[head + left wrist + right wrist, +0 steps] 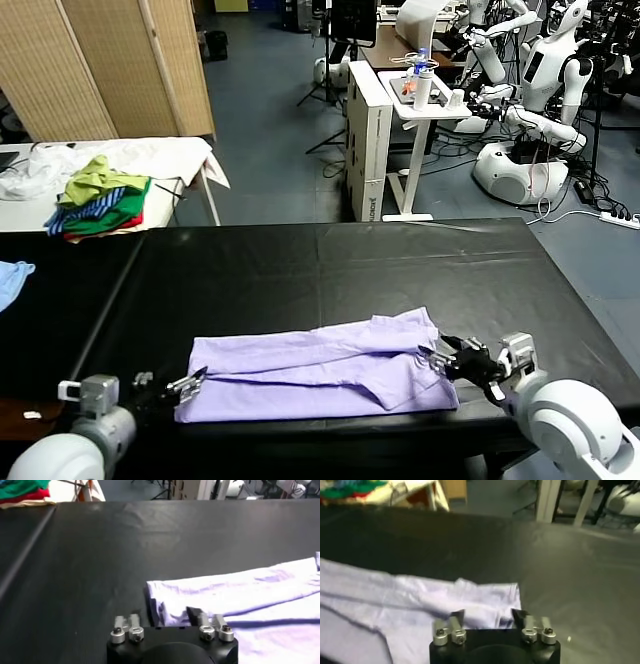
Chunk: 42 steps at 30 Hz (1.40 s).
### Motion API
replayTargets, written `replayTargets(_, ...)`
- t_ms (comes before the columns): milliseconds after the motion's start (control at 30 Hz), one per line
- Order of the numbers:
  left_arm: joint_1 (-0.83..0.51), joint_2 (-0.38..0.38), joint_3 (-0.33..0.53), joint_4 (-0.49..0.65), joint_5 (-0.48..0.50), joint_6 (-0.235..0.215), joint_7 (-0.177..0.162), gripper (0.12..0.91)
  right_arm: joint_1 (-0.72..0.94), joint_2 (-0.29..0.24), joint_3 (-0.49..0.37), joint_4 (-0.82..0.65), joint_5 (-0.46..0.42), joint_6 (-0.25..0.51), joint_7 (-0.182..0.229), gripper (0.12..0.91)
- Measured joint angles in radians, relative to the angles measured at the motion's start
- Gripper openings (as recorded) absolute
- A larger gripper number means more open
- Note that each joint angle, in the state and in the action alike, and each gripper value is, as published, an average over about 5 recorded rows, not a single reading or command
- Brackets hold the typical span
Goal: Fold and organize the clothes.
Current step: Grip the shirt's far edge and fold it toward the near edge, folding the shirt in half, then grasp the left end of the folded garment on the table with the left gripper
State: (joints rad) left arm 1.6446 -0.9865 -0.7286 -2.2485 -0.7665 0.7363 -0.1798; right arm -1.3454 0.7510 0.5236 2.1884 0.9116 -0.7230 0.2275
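Note:
The pale lavender T-shirt (320, 368) lies folded into a long band on the black table (330, 270), near its front edge. My left gripper (190, 382) is at the shirt's left end, a little above the table. In the left wrist view (162, 617) its jaws are open and straddle the shirt's corner (165, 597). My right gripper (435, 355) is at the shirt's right end. In the right wrist view (488, 615) its jaws are open over the shirt's edge (485, 597). Neither gripper holds the cloth.
A pile of green, striped and red garments (100, 205) lies on a white table at the back left. A light blue cloth (12, 278) lies at the black table's left edge. A white cart (400, 120) and other robots (530, 110) stand beyond the table.

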Motion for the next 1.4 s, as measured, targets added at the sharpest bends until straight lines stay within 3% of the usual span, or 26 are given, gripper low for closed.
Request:
replayTargets(267, -0.103, -0.030, 0.040, 0.068, -0.011, -0.067, -0.002, 0.907, 0.140, 0.113, -0.110, -0.151, -0.053, 0.059, 0.020, 0.907)
replayTargets(433, -0.145, -0.044, 0.061, 0.117, -0.018, -0.084, 0.002, 0.907, 0.205, 0.158, -0.165, -0.221, -0.062, 0.070, 0.022, 0.907)
replayTargets(567, -0.162, -0.050, 0.069, 0.148, -0.024, -0.088, 0.005, 0.907, 0.235, 0.186, -0.192, -0.265, -0.073, 0.072, 0.026, 0.895)
replayTargets(833, -0.179, -0.063, 0.081, 0.187, -0.029, -0.092, 0.015, 0.906, 0.251, 0.219, -0.203, -0.316, -0.083, 0.073, 0.025, 0.794)
replayTargets(933, -0.184, -0.066, 0.085, 0.197, -0.029, -0.094, 0.019, 0.875, 0.253, 0.223, -0.205, -0.322, -0.084, 0.073, 0.024, 0.784)
replayTargets(1033, -0.190, -0.068, 0.087, 0.208, -0.030, -0.096, 0.019, 0.809, 0.254, 0.224, -0.206, -0.327, -0.085, 0.073, 0.023, 0.766)
replayTargets(1167, -0.194, -0.070, 0.088, 0.217, -0.040, -0.096, 0.018, 0.636, 0.252, 0.226, -0.206, -0.331, -0.087, 0.072, 0.021, 0.709)
replayTargets(1267, -0.194, -0.071, 0.089, 0.219, -0.047, -0.095, 0.016, 0.450, 0.248, 0.229, -0.207, -0.330, -0.091, 0.072, 0.020, 0.602)
replayTargets(1400, -0.190, -0.073, 0.089, 0.222, -0.047, -0.094, 0.017, 0.249, 0.239, 0.237, -0.206, -0.325, -0.101, 0.076, 0.020, 0.386)
